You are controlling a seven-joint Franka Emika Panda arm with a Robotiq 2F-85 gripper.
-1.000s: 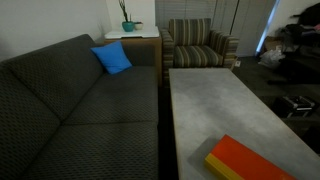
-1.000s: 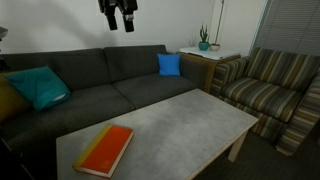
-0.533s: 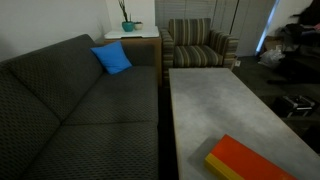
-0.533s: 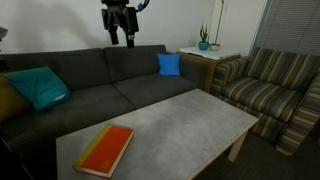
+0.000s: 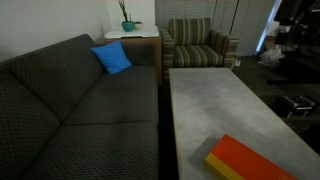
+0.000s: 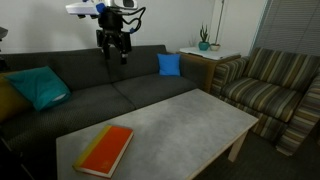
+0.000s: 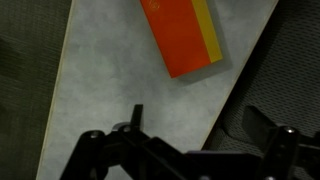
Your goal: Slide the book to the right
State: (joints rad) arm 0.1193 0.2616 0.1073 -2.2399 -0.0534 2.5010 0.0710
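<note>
The book [image 6: 105, 150] has an orange-red cover and a yellow side edge. It lies flat on the near left part of the grey coffee table [image 6: 190, 118]. It also shows at the table's near end in an exterior view [image 5: 245, 162] and at the top of the wrist view [image 7: 182, 35]. My gripper [image 6: 113, 52] hangs high over the coffee table, fingers pointing down and apart, holding nothing. It is far above and behind the book. In the wrist view my gripper [image 7: 196, 115] looks down on the table edge, with the book well ahead of the fingers.
A dark sofa [image 6: 100, 85] runs along the table's far side with a blue cushion [image 6: 169, 64] and a teal cushion [image 6: 38, 86]. A striped armchair [image 6: 270, 85] stands to the right. A side table with a potted plant [image 6: 204, 42] stands in the corner.
My gripper has come down from the top of the exterior view and moved a little to the left. The book has not moved.
</note>
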